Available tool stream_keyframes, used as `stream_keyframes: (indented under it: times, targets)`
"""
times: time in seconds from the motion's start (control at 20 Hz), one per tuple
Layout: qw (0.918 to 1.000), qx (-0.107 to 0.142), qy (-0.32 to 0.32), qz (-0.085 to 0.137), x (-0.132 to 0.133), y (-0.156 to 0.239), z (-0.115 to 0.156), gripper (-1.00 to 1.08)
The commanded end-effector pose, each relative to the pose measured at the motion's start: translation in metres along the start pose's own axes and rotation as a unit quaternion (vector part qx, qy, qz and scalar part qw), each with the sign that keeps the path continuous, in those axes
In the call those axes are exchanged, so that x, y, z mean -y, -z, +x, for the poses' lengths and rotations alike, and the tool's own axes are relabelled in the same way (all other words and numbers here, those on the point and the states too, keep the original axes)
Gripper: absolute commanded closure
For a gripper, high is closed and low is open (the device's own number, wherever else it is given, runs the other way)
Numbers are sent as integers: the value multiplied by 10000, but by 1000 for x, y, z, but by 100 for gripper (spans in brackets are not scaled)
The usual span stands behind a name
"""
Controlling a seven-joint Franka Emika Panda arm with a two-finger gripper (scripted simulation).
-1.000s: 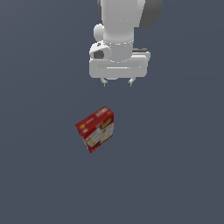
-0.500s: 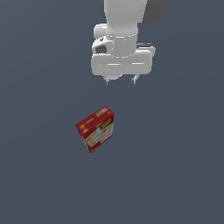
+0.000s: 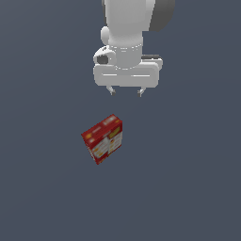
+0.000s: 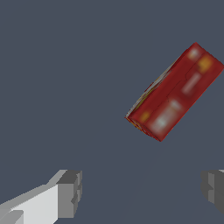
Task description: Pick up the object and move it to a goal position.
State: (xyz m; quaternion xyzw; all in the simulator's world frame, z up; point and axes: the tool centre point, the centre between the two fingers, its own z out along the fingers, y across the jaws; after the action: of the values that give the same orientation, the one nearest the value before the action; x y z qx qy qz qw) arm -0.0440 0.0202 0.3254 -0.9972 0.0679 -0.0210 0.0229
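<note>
The object, a small red carton [image 3: 103,139] with white and yellow printed panels, stands on the dark grey floor, turned at an angle. My gripper [image 3: 126,92] hangs above and behind it, a little to the exterior view's right, open and empty. In the wrist view the carton [image 4: 175,94] shows as a slanted red box ahead of the gripper [image 4: 142,192], whose two grey fingertips [image 4: 70,192] stand wide apart with nothing between them.
The plain dark grey floor [image 3: 188,188] lies all around. The white arm body [image 3: 129,37] rises above the gripper.
The gripper has shifted slightly toward the exterior view's left and a little lower; the carton has not moved.
</note>
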Motion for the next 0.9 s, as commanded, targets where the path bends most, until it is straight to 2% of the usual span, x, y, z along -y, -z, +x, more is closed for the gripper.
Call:
stream_keyframes:
  times: [0.0, 0.2, 0.35, 0.85]
  targets:
    - [9996, 17, -272, -7, -6, -6, 7, -92]
    - [9965, 46, -828, -31, -18, -17, 21, -92]
    - [9913, 67, -1315, -61, -30, -28, 33, -92]
    - [9614, 103, -2741, -202, -67, -64, 65, -92]
